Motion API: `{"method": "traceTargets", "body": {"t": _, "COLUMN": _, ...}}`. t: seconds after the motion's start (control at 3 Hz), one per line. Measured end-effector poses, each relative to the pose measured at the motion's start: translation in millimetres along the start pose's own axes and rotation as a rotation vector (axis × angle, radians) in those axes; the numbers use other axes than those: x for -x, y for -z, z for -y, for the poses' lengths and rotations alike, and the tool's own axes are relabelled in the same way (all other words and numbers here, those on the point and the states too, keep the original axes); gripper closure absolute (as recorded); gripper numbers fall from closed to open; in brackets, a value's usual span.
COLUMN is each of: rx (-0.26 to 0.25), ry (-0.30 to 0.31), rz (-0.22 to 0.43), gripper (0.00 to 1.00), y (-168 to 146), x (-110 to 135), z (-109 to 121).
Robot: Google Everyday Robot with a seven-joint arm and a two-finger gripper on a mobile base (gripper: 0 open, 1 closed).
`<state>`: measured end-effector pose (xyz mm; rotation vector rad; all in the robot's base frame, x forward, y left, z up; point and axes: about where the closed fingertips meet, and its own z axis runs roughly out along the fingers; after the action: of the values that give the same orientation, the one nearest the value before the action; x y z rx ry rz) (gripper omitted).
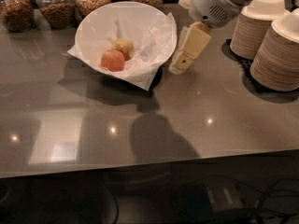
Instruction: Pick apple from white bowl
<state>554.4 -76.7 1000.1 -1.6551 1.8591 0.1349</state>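
Note:
The white bowl [91, 21], lined with crumpled white paper, stands at the back left of the grey counter. The reddish-orange apple [112, 60] lies inside it, touching a paler yellow-green fruit [124, 47] just behind it. My gripper [179, 67] hangs from the white arm at the upper right. It points down and to the left, just off the bowl's right rim and above the counter. It is apart from the apple and holds nothing that I can see.
Two stacks of beige paper bowls [258, 28] [281, 55] stand on a dark mat at the right. Several glass jars of grains [57, 6] line the back edge. The counter's front edge [149, 167] runs across the lower part of the view.

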Motion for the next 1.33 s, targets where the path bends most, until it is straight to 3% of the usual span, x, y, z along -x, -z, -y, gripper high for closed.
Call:
{"method": "traceTargets", "body": {"t": 0.33, "rx": 0.011, "ry": 0.039, "rz": 0.033, "gripper": 0.08, "y": -19, "x": 27, "z": 15}}
{"method": "traceTargets", "body": {"t": 1.0, "rx": 0.017, "ry": 0.092, "rz": 0.059, "gripper": 0.44, "y": -61, "x": 51, "z": 51}}
{"method": "traceTargets", "body": {"t": 1.33, "rx": 0.027, "ry": 0.109, "rz": 0.064, "gripper": 0.45, "y": -81, "x": 57, "z": 67}}
